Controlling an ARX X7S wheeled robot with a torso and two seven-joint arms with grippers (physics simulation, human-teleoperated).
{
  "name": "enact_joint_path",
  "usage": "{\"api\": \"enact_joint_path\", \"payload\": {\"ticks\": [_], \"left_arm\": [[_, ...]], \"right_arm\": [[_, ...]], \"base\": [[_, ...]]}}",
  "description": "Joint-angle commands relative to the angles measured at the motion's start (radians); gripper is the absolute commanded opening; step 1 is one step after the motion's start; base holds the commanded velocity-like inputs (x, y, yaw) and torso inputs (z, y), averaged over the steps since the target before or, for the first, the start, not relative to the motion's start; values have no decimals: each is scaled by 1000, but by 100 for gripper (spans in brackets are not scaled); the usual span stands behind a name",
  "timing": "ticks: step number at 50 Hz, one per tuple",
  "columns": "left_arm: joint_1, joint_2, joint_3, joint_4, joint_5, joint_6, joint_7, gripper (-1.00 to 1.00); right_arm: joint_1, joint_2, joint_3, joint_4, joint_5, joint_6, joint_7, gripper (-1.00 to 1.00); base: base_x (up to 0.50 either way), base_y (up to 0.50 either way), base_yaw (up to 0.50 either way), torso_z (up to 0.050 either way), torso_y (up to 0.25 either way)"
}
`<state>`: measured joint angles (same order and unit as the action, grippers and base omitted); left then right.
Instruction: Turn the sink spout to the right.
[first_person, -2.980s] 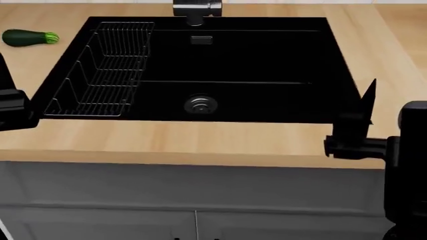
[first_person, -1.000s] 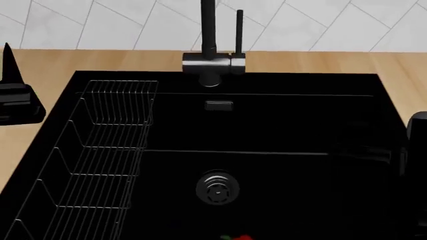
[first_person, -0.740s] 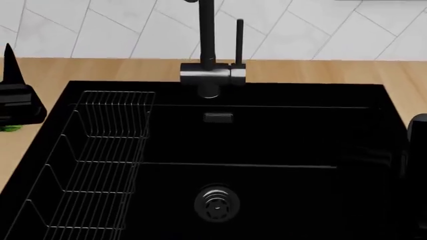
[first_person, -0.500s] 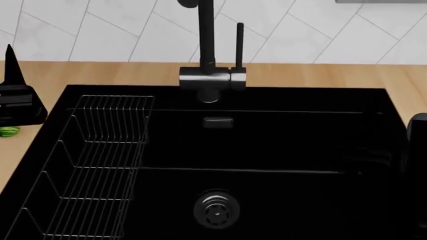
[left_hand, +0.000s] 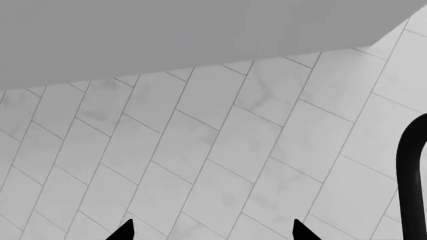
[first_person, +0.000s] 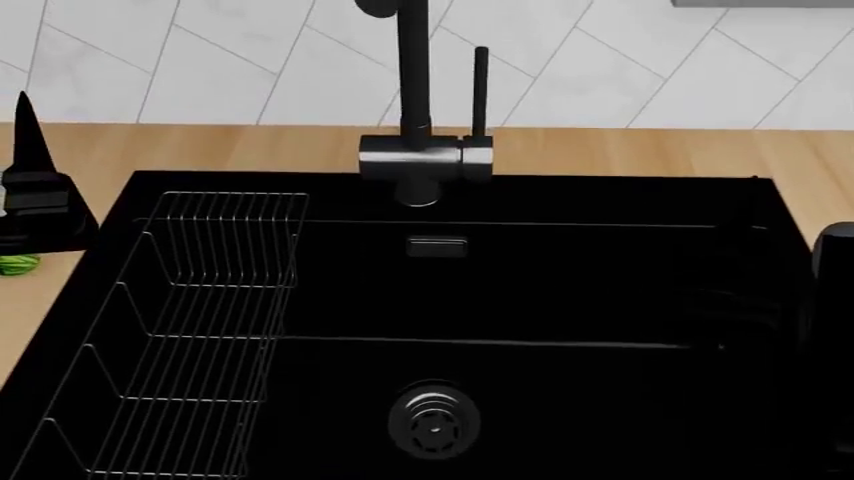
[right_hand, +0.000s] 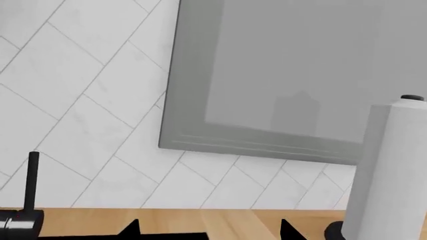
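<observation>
Well, your landmark is the large matte-black rectangular sink (first_person: 534, 280) sunk into the light wooden table (first_person: 214, 150). At its far left you see your left hand (first_person: 34, 200), a black pointed shape over the table just beside the sink's left rim; in the left wrist view its two fingertips (left_hand: 123, 231) stand apart, released, with only white tile wall between them. Just under that hand a small green vegetable (first_person: 16, 264) lies on the table, mostly hidden. Inside the sink's left part sits a thin wire dish rack (first_person: 187, 330). At the middle of the sink's back edge rises the tall slim matte-black sink spout (first_person: 412, 70), upright from its short dark-metal cylinder base (first_person: 424, 158), its top curving toward the left. Just to the right of it stands a thinner straight black lever rod (first_person: 479, 90), upright on the same base. Below them you see the small rectangular overflow slot (first_person: 437, 245) in the back wall and the round metal drain (first_person: 435, 421) on the floor. At the sink's right rim your right hand (right_hand: 210, 230) shows dimly; its tips are parted, holding nothing. Beyond the right rim stands a white paper towel roll (right_hand: 387, 170).
</observation>
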<state>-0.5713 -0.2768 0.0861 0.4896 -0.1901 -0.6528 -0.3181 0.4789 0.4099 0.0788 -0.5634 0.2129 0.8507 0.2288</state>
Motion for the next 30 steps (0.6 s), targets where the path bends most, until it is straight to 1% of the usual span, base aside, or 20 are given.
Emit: {"api": "enact_joint_path", "payload": {"ticks": [1,4,7,10,12,15,27,30], "left_arm": [[8,-2,-2,-3,-7,13,-2,100],[14,-2,1,-4,-8,20,-1,100],[16,-2,0,-13,-10,29,0,100],[20,-3,2,-18,-10,36,2,100],[22,-3,1,-23,-11,38,0,100],[26,-7,11,-26,0,48,-3,100],[26,-14,19,-32,3,53,-5,100],[23,-12,20,-34,1,52,-6,100]], "right_arm": [[43,-2,-19,-15,9,37,3,100],[81,-4,-47,-21,10,61,2,100],[160,-19,-62,-43,41,132,-7,100],[238,-25,-127,-55,38,199,1,100],[263,-21,-184,-34,22,211,3,100],[282,-47,-179,-12,36,199,-2,100],[387,-112,-234,-10,71,272,-7,100],[395,-118,-252,-14,83,251,-26,100]], "base": [[0,0,0,0,0],[0,0,0,0,0],[0,0,0,0,0],[0,0,0,0,0],[0,0,0,0,0],[0,0,0,0,0],[0,0,0,0,0],[0,0,0,0,0]]}}
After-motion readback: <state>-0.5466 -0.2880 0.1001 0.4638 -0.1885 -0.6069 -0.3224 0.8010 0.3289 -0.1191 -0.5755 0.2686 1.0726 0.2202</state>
